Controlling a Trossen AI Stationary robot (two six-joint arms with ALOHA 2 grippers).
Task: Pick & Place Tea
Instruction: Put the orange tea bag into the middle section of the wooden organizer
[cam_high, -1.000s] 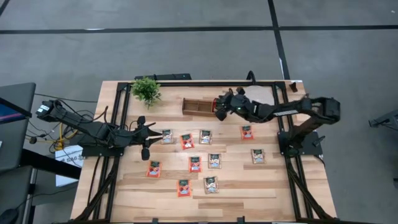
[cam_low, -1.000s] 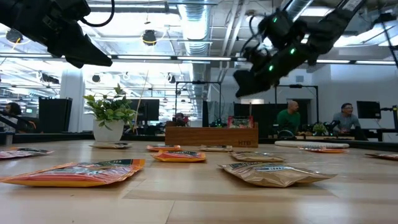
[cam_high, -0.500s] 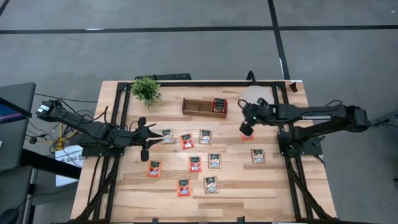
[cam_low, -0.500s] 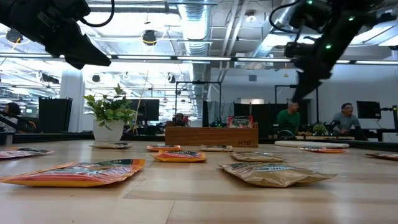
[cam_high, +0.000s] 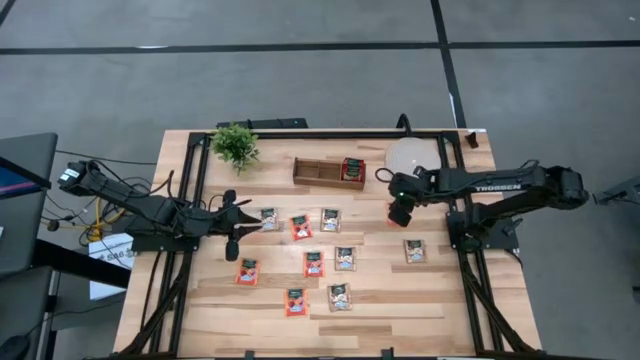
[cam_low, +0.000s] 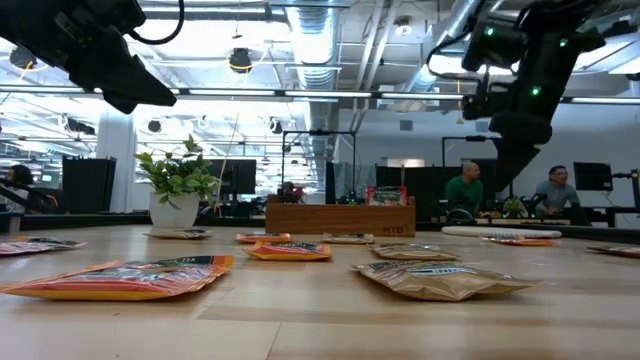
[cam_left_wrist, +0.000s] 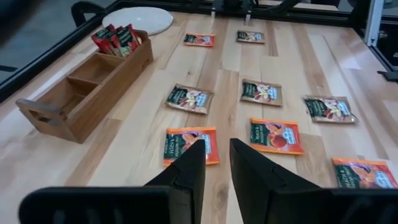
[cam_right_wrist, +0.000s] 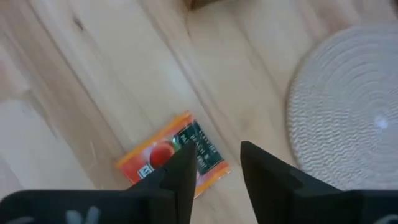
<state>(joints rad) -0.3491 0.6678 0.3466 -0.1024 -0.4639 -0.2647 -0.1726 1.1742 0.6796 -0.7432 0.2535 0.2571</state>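
Several tea sachets lie flat on the wooden table, some red-orange (cam_high: 300, 226), some pale (cam_high: 345, 258). A few red ones (cam_high: 352, 168) stand in the right compartment of the brown wooden tray (cam_high: 318, 172). My right gripper (cam_high: 398, 212) hangs open, fingers pointing down, right above one red-orange sachet (cam_right_wrist: 163, 157) that lies flat near the round pale disc (cam_right_wrist: 348, 112). I see no touch between them. My left gripper (cam_high: 232, 226) waits at the table's left, level, its fingers (cam_left_wrist: 216, 168) a narrow gap apart with nothing between them.
A small potted plant (cam_high: 236, 145) stands at the far left. The round pale disc (cam_high: 410, 155) lies at the far right beside the tray. Black frame rails run along the left and right table edges. People sit in the room beyond the table.
My right gripper has left the tray's right compartment and gone toward the table's right and near edges, stopping above the red-orange sachet near the disc. The red sachets it had covered now show standing in that compartment.
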